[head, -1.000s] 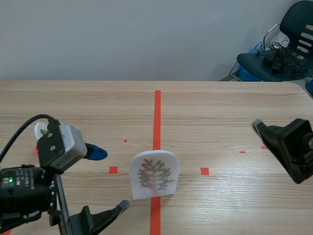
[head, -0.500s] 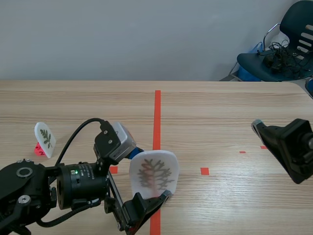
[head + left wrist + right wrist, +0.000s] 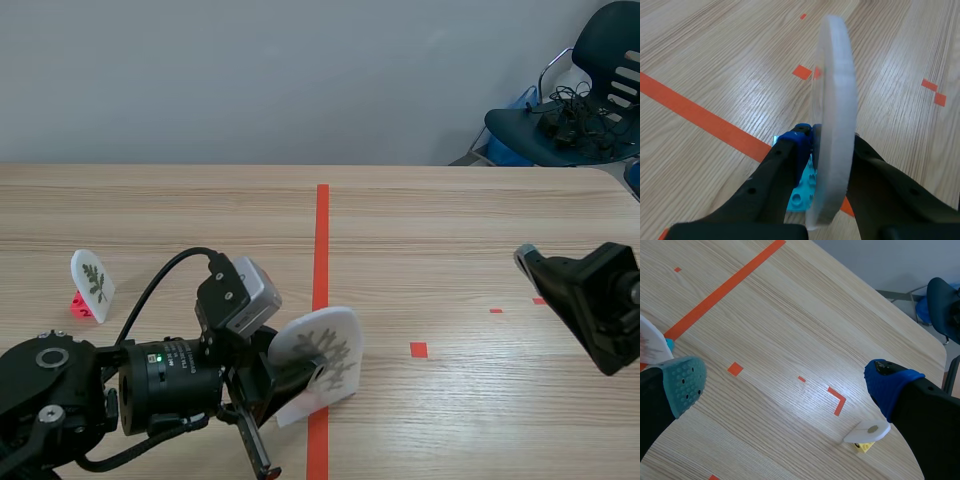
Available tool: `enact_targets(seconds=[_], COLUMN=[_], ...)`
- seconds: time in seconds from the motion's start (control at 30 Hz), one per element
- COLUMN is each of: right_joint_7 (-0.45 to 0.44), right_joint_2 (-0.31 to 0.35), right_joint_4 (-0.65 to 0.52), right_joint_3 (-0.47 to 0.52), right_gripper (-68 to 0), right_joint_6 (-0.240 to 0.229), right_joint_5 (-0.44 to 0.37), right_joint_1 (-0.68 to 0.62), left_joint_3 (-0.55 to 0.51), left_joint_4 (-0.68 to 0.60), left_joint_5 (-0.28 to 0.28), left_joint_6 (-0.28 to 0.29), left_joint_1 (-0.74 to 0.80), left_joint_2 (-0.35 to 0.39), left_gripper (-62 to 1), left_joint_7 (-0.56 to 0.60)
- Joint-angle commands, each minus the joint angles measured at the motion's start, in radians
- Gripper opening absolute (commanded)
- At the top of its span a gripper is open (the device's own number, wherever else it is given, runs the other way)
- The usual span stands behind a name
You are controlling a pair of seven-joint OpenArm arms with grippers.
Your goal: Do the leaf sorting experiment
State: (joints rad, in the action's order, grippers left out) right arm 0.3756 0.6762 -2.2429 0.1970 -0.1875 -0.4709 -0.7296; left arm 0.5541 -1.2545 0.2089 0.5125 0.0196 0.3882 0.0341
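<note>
A white leaf card (image 3: 322, 362) printed with a branching leaf stands tilted on the orange centre line, near the table's front edge. My left gripper (image 3: 300, 385) is shut on it. In the left wrist view the card (image 3: 835, 135) shows edge-on, pressed between my two fingers (image 3: 775, 175), with its blue brick base (image 3: 802, 187) underneath. My right gripper (image 3: 785, 385) hangs open over the right part of the table with nothing between its pads. A smaller leaf card (image 3: 92, 282) on a red base stands at the left.
Another white card on a yellow base (image 3: 867, 432) lies ahead of the right gripper, by an orange corner mark. The right arm (image 3: 595, 305) hovers at the table's right side. A dark chair (image 3: 575, 95) stands beyond the far right corner.
My left arm swung right to the centre card and its fingers shut on it. The card now leans over to the right. The right arm has not moved.
</note>
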Motion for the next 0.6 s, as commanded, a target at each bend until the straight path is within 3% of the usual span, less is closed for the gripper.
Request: enact_targets(seconds=[0.0, 0.13, 0.23, 0.4, 0.57], right_joint_7=[-0.011, -0.011, -0.011, -0.012, -0.011], right_joint_2=[0.005, 0.005, 0.005, 0.005, 0.005], right_joint_4=[-0.02, -0.02, -0.021, -0.021, -0.021], right_joint_3=[0.008, 0.008, 0.008, 0.008, 0.008], right_gripper=[0.4, 0.4, 0.4, 0.4, 0.4], right_joint_6=[0.004, 0.004, 0.004, 0.004, 0.004], right_joint_5=[0.0, 0.0, 0.0, 0.0, 0.0], right_joint_1=[0.001, 0.001, 0.001, 0.001, 0.001], left_joint_3=[-0.009, -0.082, -0.183, -0.431, -0.644], left_joint_4=[-0.038, -0.117, -0.217, -0.366, -0.389], left_joint_5=[0.048, 0.141, 0.19, 0.197, 0.218], left_joint_6=[0.028, 0.083, 0.085, 0.081, 0.042], left_joint_1=[0.003, 0.048, 0.12, 0.282, 0.405], left_joint_2=[-0.002, -0.001, 0.027, 0.057, 0.047], left_gripper=[-55.1, -55.0, -55.2, -55.2, -55.2], left_joint_7=[0.002, -0.095, -0.114, -0.114, -0.114])
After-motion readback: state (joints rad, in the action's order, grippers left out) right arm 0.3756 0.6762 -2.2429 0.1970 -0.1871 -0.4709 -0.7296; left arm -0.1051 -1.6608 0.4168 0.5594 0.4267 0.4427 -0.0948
